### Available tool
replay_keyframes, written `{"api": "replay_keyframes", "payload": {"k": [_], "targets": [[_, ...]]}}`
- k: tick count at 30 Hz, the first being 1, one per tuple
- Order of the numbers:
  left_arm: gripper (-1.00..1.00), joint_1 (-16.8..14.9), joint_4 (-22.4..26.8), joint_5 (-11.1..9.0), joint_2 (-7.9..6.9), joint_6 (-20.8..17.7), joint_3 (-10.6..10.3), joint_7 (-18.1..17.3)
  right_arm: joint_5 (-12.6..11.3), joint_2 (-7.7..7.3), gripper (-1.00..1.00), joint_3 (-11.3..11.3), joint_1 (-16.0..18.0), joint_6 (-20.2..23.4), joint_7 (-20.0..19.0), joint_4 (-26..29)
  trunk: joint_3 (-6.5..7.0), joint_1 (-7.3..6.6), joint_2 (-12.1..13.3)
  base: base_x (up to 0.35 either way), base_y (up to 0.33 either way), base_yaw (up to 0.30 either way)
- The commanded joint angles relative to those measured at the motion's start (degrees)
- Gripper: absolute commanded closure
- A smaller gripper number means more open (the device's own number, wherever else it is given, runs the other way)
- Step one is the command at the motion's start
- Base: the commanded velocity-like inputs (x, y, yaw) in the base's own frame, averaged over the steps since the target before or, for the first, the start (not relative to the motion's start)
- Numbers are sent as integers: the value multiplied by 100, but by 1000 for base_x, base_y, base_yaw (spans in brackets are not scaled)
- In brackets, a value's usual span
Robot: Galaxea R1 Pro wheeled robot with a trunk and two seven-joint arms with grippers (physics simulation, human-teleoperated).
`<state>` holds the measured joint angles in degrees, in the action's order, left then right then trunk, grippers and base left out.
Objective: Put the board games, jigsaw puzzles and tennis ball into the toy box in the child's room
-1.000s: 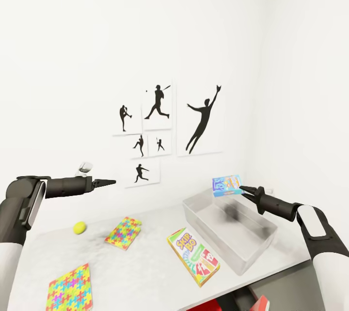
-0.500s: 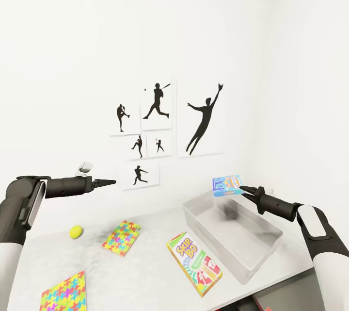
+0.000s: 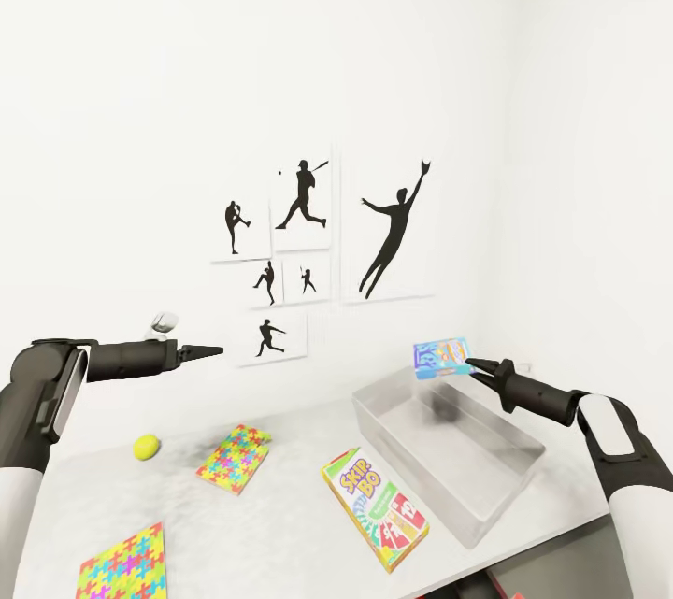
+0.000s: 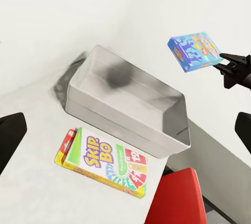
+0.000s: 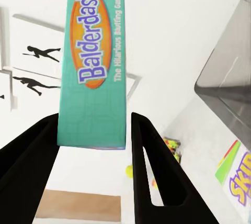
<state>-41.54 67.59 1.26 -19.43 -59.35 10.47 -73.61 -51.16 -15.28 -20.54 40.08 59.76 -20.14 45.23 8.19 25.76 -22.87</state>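
We are holding the small blue board game (image 3: 440,359) above the toy box (image 3: 451,449).

Our right gripper (image 3: 469,364) is pinching the game's edge over the box's far end. Beside the toy box the Skip-Bo game (image 3: 374,507) is lying on the table (image 3: 280,524), then two jigsaw puzzles (image 3: 235,457) (image 3: 123,565) and the tennis ball (image 3: 146,447) farther off. Our left gripper (image 3: 217,351) is hanging in the air well away from the toy box, and we cannot tell whether its fingers are parted.

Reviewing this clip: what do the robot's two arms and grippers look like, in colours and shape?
Both arms have white upper segments with dark grey rounded joint housings, then dark tapering forearms. The left gripper and right gripper are black, each with two slim pointed fingers. A small white-grey module sits atop the left forearm. No cables or markings can be made out.
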Motion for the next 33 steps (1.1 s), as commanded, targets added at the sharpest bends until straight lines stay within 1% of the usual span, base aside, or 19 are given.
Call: {"api": "replay_keyframes", "payload": {"k": [1,3,4,5,6,7,8,9,10,11,12,14,17,21,28,30,31,33], "targets": [[-100,-3,0,15,1,-59,2,-31,62,-7,100,-8,2,24,-53,-30,-3,2,-5,0,0,0],[-100,-3,0,15,1,-59,0,-31,79,-38,100,3,13,24,-28,-194,-3,2,-5,0,0,0],[-100,-3,0,15,1,-59,0,-31,89,-83,100,9,36,24,-1,-334,-3,2,-5,0,0,0],[-100,-3,0,15,1,-59,-1,-34,108,-151,100,31,71,24,25,-518,-3,2,-5,0,0,0],[-100,-3,0,15,1,-59,-1,-35,139,-241,100,110,123,24,42,-730,-3,2,-5,0,0,0],[-100,-3,0,15,1,-59,-1,-35,165,-359,100,282,192,24,46,-929,-3,2,-5,0,0,0],[-100,-3,0,15,1,-59,-1,-37,182,-481,100,531,257,24,40,-1076,-3,2,-5,0,0,0],[-100,-3,0,15,1,-59,-1,-38,191,-573,100,814,310,24,31,-1169,-3,2,-5,0,0,0],[-100,-3,0,15,1,-59,-1,-39,192,-633,100,1081,359,24,23,-1229,-3,2,-5,0,0,0],[-100,-3,0,15,1,-59,-1,-39,186,-678,100,1294,407,24,18,-1275,-3,2,-5,0,0,0],[-100,-3,0,15,1,-59,-3,-39,181,-708,100,1437,446,24,15,-1311,-3,2,-5,0,0,0],[-100,-3,0,15,1,-59,-6,-40,170,-740,100,1566,485,24,8,-1327,-3,2,-5,0,0,0],[-100,-3,0,15,-5,-59,-9,-40,161,-763,100,1674,518,24,3,-1334,-3,2,-5,0,0,0],[-100,-3,0,15,-7,-59,-10,-40,165,-758,100,1719,529,24,1,-1327,-3,2,-5,0,0,0],[-100,-3,0,14,-5,-59,-10,-40,219,-688,100,1760,557,24,6,-1171,-3,2,-5,0,0,0],[-100,-3,0,14,-2,-59,-13,-40,230,-669,100,1774,628,24,18,-1151,-3,2,-5,0,0,0],[-100,-3,0,11,-1,-59,-15,-40,233,-661,100,1820,669,24,26,-1153,-3,2,-5,0,0,0],[-100,-3,0,11,0,-56,-17,-40,243,-636,100,2022,765,24,40,-1159,-3,2,-5,0,0,0]]}}
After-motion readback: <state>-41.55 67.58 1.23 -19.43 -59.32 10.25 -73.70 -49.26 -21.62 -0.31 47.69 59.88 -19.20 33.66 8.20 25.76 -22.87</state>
